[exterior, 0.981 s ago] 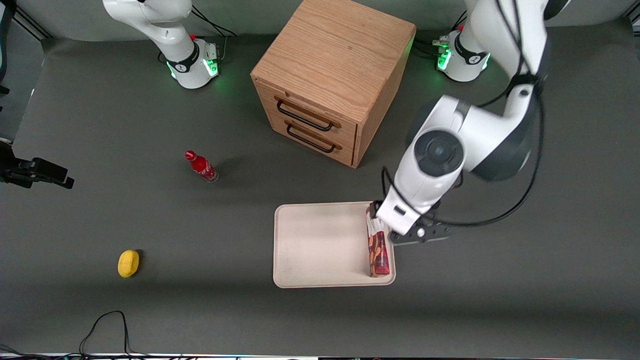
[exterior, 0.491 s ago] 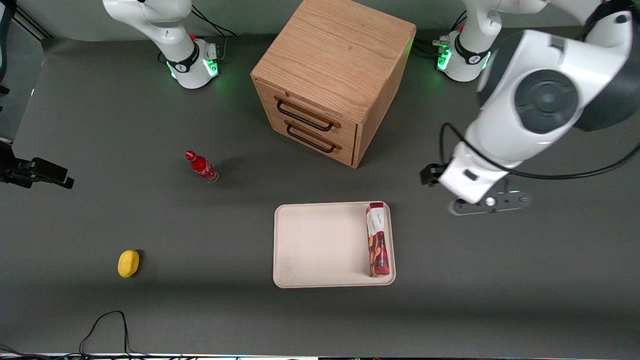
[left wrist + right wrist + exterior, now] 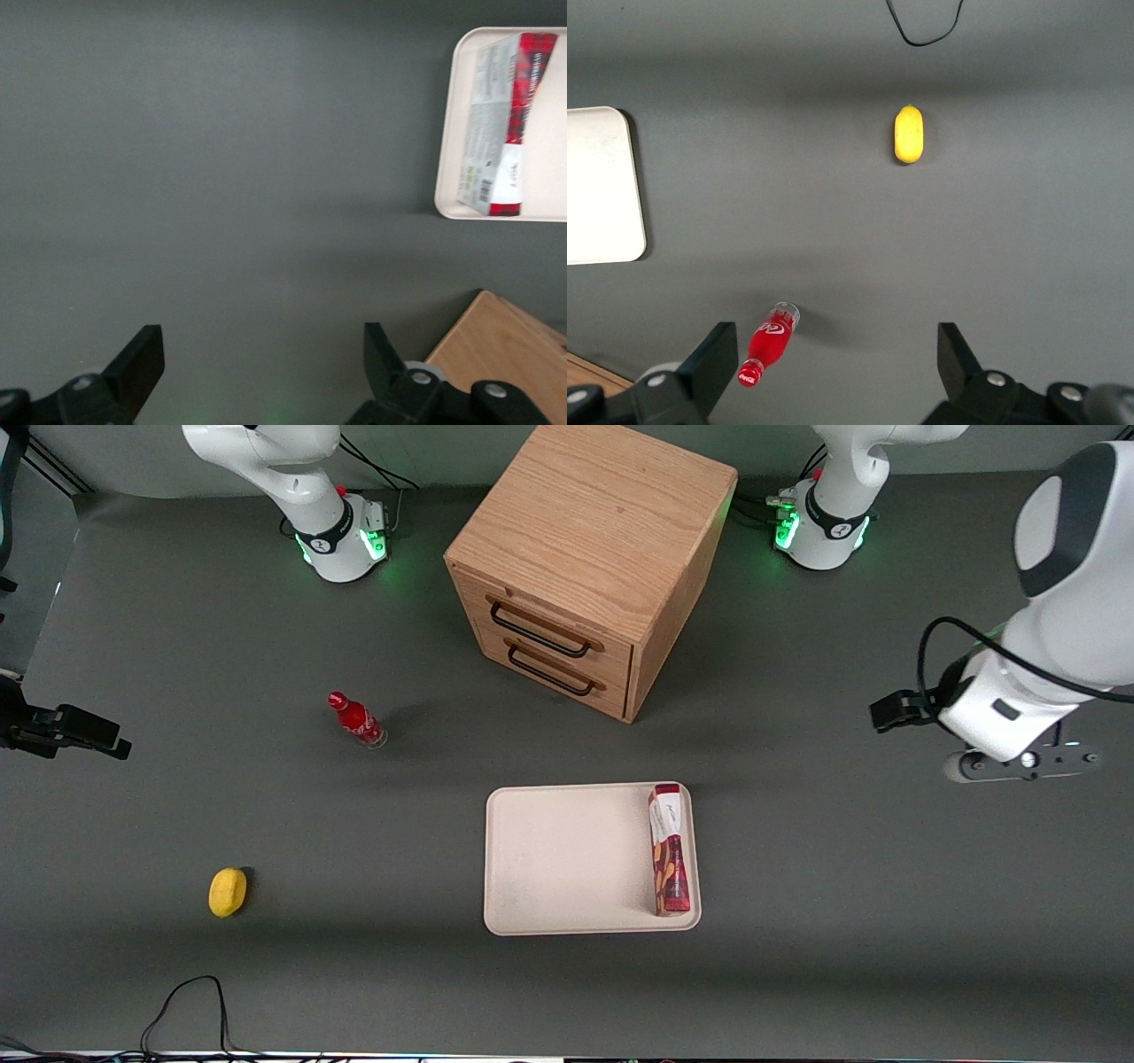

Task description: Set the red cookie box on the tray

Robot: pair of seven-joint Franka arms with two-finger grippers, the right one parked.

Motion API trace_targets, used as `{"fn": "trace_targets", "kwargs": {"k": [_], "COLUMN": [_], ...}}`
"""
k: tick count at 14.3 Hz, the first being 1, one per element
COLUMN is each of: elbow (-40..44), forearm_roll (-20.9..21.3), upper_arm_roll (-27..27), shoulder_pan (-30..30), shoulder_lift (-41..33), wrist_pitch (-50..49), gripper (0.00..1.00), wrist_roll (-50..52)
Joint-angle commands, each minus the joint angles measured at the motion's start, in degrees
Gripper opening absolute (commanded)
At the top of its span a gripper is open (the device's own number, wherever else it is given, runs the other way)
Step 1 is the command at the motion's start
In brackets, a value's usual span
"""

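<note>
The red cookie box [image 3: 669,850] lies flat in the cream-white tray [image 3: 567,859], along the tray's short side toward the working arm's end. It also shows in the left wrist view [image 3: 503,124], lying in the tray [image 3: 446,177]. My left gripper [image 3: 1019,763] is high above bare table toward the working arm's end, well away from the tray. Its fingers [image 3: 142,359] are wide apart with nothing between them. The tray's edge also shows in the right wrist view [image 3: 602,186].
A wooden drawer cabinet [image 3: 589,567] stands farther from the front camera than the tray. A small red bottle [image 3: 356,720] and a yellow lemon [image 3: 228,892] lie toward the parked arm's end. A black cable [image 3: 190,1001] lies at the near table edge.
My left gripper has drawn away from the cookie box, rising and moving toward the working arm's end. The box stays lying in the tray.
</note>
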State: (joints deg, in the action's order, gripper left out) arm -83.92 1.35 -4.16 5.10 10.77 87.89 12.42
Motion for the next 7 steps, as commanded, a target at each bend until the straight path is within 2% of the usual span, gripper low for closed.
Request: {"fn": "trace_targets", "kwargs": {"k": [1, 7], "elbow": [-4.85, -8.63], "forearm_roll": [-0.65, -0.56], "upper_arm_roll": [-0.24, -0.24], "shoulder_pan": [-2.38, -6.07], "shoulder_lift": [-3.56, -5.23], "wrist_pitch": [2.2, 7.74], "gripper": [1.0, 1.0], "wrist_roll": [-3.46, -3.55]}}
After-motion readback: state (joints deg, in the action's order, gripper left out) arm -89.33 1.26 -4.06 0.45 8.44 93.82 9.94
